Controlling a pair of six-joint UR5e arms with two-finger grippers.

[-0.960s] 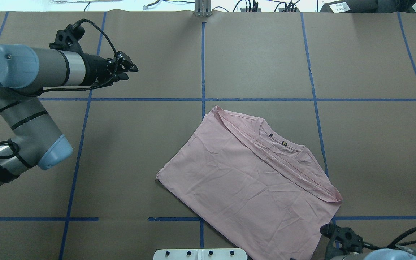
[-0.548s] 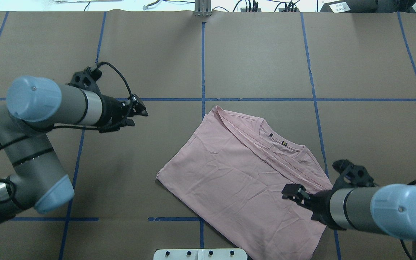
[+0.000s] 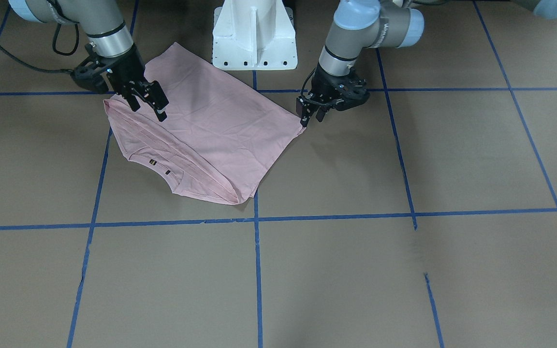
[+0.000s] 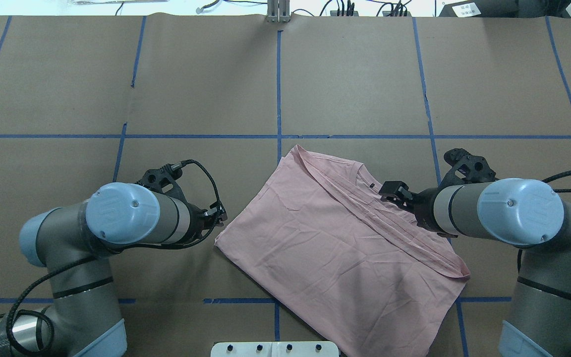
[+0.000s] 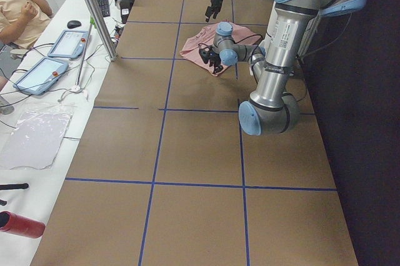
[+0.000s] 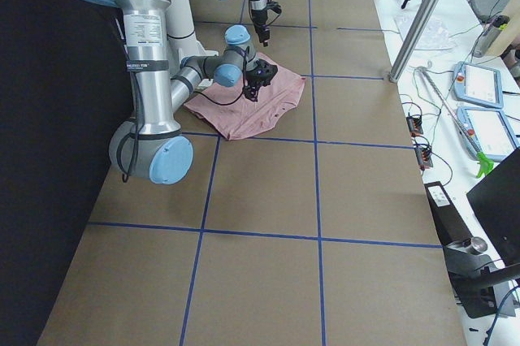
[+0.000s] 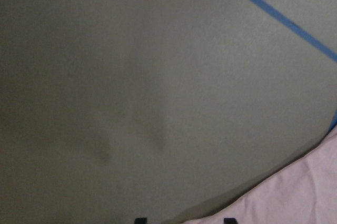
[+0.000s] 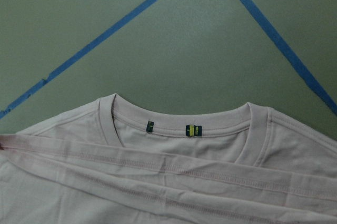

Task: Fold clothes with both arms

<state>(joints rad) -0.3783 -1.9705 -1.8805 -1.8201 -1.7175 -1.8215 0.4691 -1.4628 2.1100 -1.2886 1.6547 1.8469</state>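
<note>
The pale pink T-shirt lies folded and flat on the table, collar toward the far right; its print is hidden. It also shows in the front view. My left gripper is open and empty, low beside the shirt's left corner; in the front view its fingers hang just above that corner. The left wrist view shows the corner at lower right. My right gripper is open and empty above the shirt by the collar, as the front view also shows.
The white pedestal stands at the table's near edge, right behind the shirt. Blue tape lines grid the brown table. An operator sits with tablets beyond the far edge. A metal post stands there.
Both arms have swung in to the shirt. The left gripper came back and right to the shirt's left corner. The right gripper moved forward from the near hem to the collar.
</note>
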